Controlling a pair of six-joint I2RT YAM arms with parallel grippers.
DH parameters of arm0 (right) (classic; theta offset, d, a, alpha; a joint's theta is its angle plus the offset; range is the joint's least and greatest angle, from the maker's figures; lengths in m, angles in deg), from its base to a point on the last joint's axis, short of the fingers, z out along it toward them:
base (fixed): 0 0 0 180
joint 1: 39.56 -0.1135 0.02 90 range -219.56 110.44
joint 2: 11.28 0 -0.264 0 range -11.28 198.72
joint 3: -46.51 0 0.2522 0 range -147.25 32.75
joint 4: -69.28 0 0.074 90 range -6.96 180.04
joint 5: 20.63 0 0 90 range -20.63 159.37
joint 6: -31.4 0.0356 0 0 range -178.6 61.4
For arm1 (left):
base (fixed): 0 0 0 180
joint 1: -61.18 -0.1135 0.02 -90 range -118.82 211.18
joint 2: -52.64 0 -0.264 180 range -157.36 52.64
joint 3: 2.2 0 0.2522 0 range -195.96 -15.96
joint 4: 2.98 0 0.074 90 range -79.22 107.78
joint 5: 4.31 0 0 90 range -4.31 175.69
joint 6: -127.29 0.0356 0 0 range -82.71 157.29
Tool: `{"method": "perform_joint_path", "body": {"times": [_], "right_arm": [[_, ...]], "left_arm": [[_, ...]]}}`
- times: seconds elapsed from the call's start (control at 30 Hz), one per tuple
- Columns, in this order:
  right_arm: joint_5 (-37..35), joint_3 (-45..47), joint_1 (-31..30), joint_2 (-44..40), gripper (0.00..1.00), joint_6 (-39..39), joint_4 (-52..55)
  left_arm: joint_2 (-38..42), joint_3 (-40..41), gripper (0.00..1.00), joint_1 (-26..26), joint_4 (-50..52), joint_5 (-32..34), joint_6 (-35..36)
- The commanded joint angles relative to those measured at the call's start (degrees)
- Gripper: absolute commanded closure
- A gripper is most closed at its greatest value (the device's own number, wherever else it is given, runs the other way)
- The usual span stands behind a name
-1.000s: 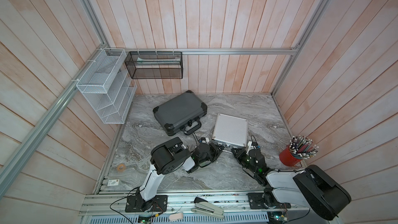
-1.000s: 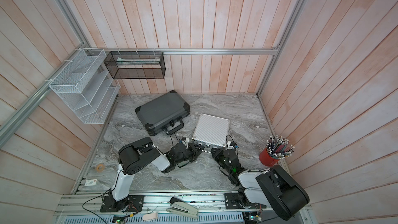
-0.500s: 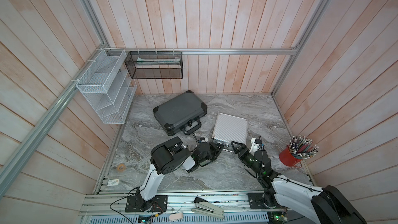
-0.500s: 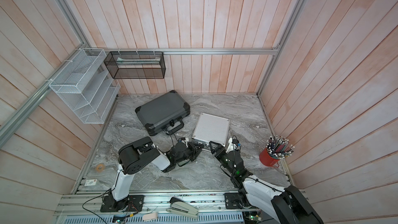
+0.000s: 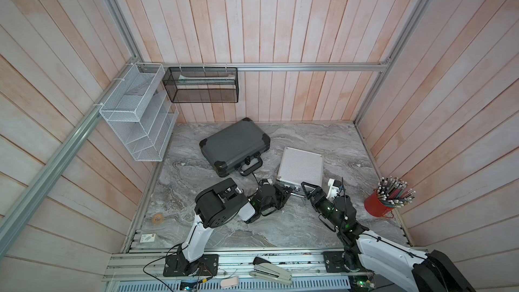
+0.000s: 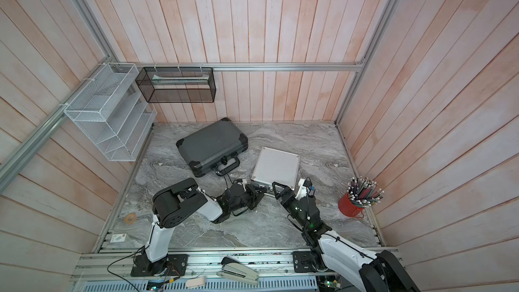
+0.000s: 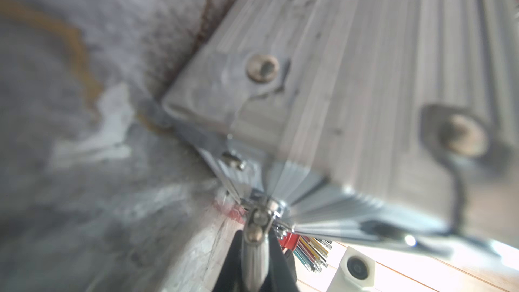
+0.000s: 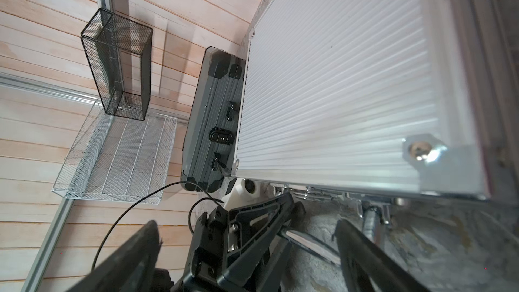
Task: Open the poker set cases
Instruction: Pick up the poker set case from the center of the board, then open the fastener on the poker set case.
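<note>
Grey case (image 5: pixel 233 144) lies diagonal (handle (image 5: pixel 250 165) frontward).

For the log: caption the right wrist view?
Open right gripper faces the silver case; left gripper shut on its handle; dark case beyond.
</note>
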Motion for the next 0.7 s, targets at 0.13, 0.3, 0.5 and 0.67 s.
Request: {"method": "perform_joint_path", "body": {"times": [0.13, 0.3, 0.5, 0.67], "right_arm": [[-1.67, 8.48, 0.12, -7.53, 0.02, 2.26, 7.18], [-1.43, 9.02, 0.49, -13.53, 0.02, 2.02, 11.92], [1.31, 8.94, 1.49, -14.52, 0.02, 1.57, 14.25], [2.82, 8.41, 1.95, -12.56, 0.02, 1.20, 13.48]], "left_arm": [[4.91, -3.66, 1.00, -0.01, -5.99, 0.97, 0.35], [5.77, -4.08, 1.00, 0.12, -5.71, 0.89, 0.16], [6.56, -4.90, 1.00, 0.19, -5.21, 0.75, -0.15], [6.49, -5.84, 1.00, 0.20, -5.03, 0.99, -1.05]]}}
